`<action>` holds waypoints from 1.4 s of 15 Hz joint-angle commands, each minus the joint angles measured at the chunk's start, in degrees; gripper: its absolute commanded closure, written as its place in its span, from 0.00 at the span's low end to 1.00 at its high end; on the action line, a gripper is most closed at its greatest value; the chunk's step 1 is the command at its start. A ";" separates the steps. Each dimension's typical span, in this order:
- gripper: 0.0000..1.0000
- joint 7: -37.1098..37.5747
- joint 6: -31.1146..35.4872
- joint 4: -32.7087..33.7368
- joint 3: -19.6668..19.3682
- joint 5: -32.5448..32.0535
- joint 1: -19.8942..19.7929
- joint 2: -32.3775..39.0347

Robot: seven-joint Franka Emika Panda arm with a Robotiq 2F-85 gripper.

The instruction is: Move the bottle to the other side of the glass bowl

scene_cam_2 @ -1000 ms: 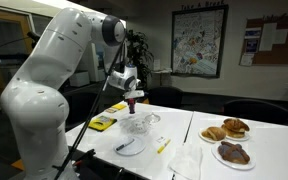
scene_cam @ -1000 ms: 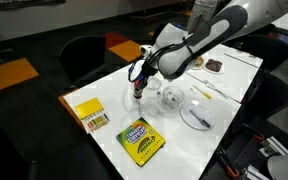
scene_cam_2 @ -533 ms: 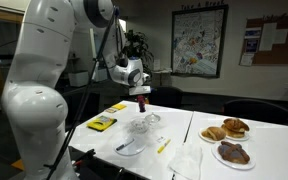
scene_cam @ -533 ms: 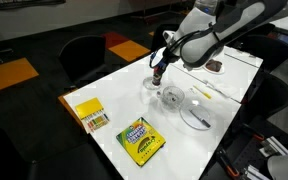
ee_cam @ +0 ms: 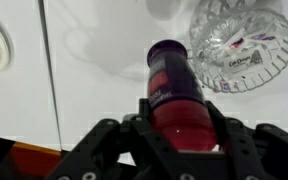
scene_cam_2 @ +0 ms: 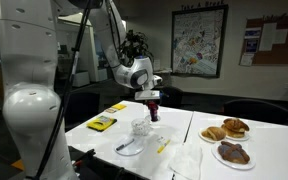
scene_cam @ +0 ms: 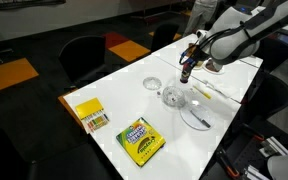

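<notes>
1. Beside the glass bowl [scene_cam: 173,96], above the white table [scene_cam: 119,100]: the bottle [scene_cam: 185,75], upright, dark red, near the bowl's rim but apart from it in the wrist view.
2. Gripper [scene_cam: 187,68]: clenched around the bottle's body, one finger on each side.
3. Just beside the glass bowl: white plate [scene_cam: 196,118] with utensil.
4. Well apart from the glass bowl: green crayon box [scene_cam: 141,140], yellow box [scene_cam: 90,114].

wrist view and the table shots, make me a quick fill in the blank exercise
1. The claw is shut on the ___.
2. The see-through dish in the wrist view is a glass ___.
3. The crayon box is green and ___.
Missing words: bottle; bowl; yellow.
</notes>
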 commanded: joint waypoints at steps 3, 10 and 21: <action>0.70 -7.07 0.93 -0.41 1.89 6.63 -6.16 0.98; 0.70 -18.63 0.43 5.21 5.67 13.65 -11.94 6.28; 0.70 -33.07 0.32 12.34 13.33 15.04 -22.74 15.40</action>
